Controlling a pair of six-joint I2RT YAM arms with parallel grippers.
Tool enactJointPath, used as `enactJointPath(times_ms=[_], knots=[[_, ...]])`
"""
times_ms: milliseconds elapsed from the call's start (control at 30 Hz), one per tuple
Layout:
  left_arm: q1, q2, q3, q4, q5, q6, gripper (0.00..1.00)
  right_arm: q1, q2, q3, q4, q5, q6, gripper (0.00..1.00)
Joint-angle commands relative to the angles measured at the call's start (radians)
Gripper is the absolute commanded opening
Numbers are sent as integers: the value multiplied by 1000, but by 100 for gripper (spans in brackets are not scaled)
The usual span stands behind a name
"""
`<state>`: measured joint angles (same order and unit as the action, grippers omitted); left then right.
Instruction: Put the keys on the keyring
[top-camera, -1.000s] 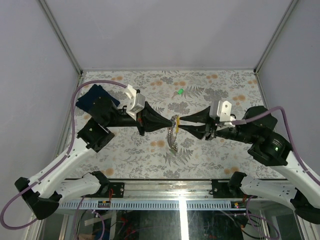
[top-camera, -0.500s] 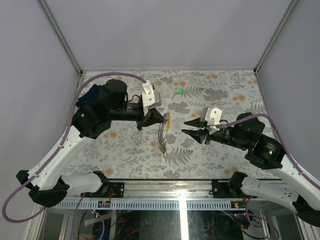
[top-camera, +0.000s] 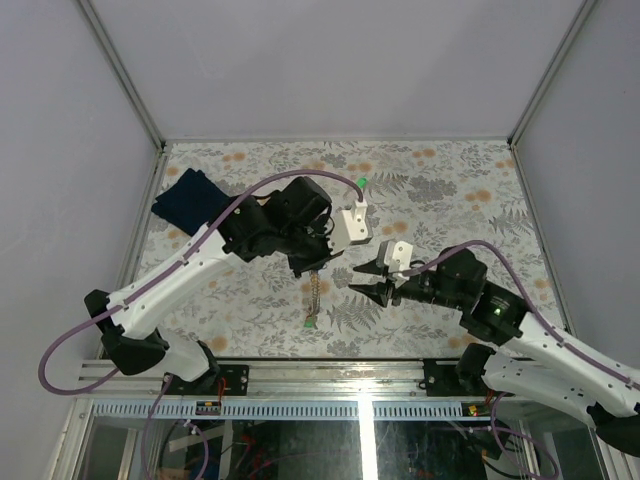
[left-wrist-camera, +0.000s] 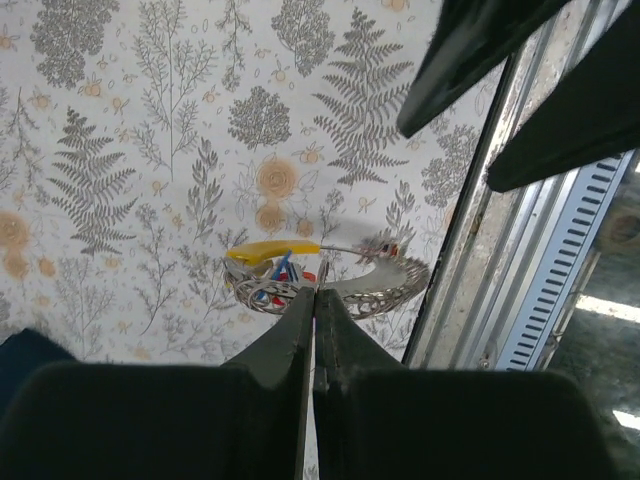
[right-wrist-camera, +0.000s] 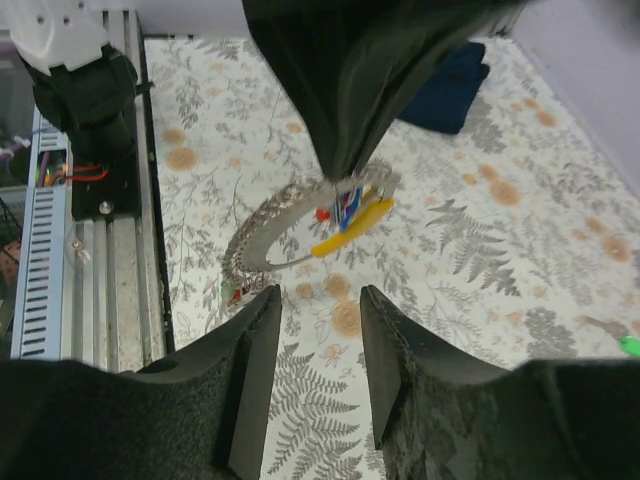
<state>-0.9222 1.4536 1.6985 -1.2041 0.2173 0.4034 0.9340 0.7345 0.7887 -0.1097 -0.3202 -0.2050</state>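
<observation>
The left claw (left-wrist-camera: 315, 300), clamped shut, held the keyring (left-wrist-camera: 385, 293) above the desk (top-camera: 450, 190), with yellow, red and blue keys (left-wrist-camera: 272, 250) hanging at its tip. The right claw (right-wrist-camera: 320, 295) stood parted and empty just beside. A green key (top-camera: 358, 184) lay well beyond both; setting the keyring down likely came next.

Your rig, catalogued.
- White-and-black jointed left arm (top-camera: 170, 285): white moulded link shells, matte black joint housings.
- White-and-black jointed right arm (top-camera: 560, 375): same build; small green light (top-camera: 494, 311) on black elbow housing.
- Thick purple cable (top-camera: 300, 176) along each arm.
- White boxy camera mount (top-camera: 352, 225) at each wrist.
- Left gripper (left-wrist-camera: 313, 295), right gripper (right-wrist-camera: 320, 295): black tapered plastic fingers, matte grainy surface.
</observation>
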Motion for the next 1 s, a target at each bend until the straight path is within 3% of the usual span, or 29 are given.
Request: enactJointPath(times_ms=[0,167,367,967], knots=[[-37,-1,79,-79,-97,21,0,6,-7,-118,334,-74,52,45],[-85,5,94,-103,-140,19,0,7,17,-247,640,-94,215,44],[-97,-4,109,-121,-98,16,0,6,63,-383,1012,-86,345,41],[-131,-3,123,-118,15,51,0,7,139,-329,983,-181,322,37]])
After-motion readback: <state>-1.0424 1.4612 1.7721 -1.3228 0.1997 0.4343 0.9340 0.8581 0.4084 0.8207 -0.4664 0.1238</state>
